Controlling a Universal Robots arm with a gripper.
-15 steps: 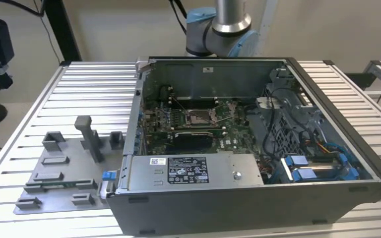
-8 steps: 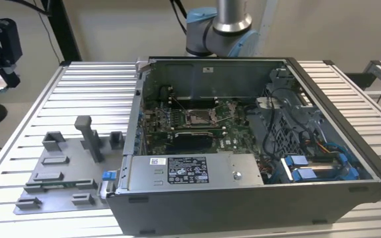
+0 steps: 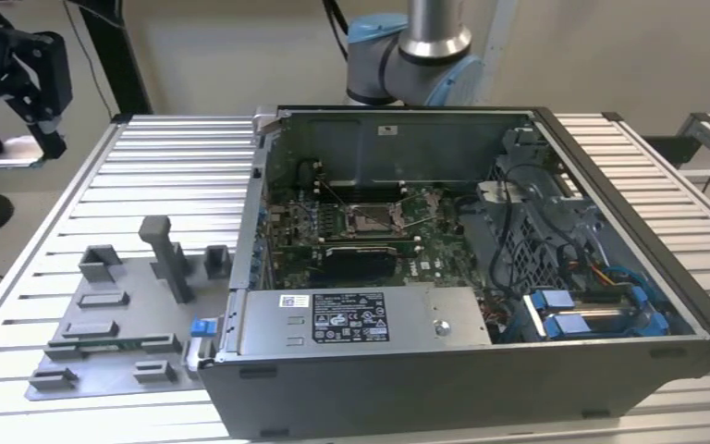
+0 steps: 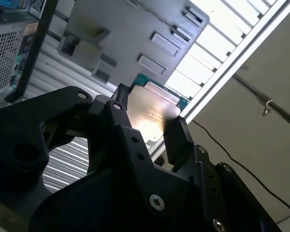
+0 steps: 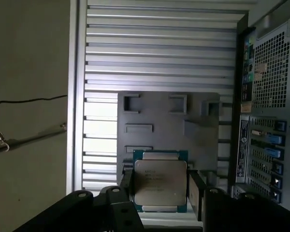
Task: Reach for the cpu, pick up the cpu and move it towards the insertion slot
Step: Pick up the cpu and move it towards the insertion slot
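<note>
Two fingers (image 5: 196, 192) of my gripper (image 5: 161, 187) pinch opposite edges of the cpu (image 5: 160, 180), so I am closed on the chip and carrying it in the air, clear of the table (image 3: 145, 166); in both wrist views it sits flat between the pads with its lid showing. It is a thin square: a pale silver lid with faint print and a warm glare across it, framed by a narrow green border.

My worry is the grip; I hold only thin edges, so I judge that a jolt or a quick swing could let the chip tilt or slide out, and a fall onto the slatted metal could harm it.

Past the chip, in the first wrist view, lies the grey fixture plate (image 5: 169, 121) with its recesses and blocks; it sits by the table's near corner on the exterior view's left. Farther off stands the open computer case (image 3: 454, 388), across the middle of the table; in the exterior view I hang toward the table's far corner on that view's left, well apart from it. Deepest inside, the insertion slot (image 3: 368, 219) shows its metal frame and dark centre on green board; the case's side wall rises between us, so I judge a low path could clip it, and a tilted or wrongly turned chip could bend the socket's contacts.
</note>
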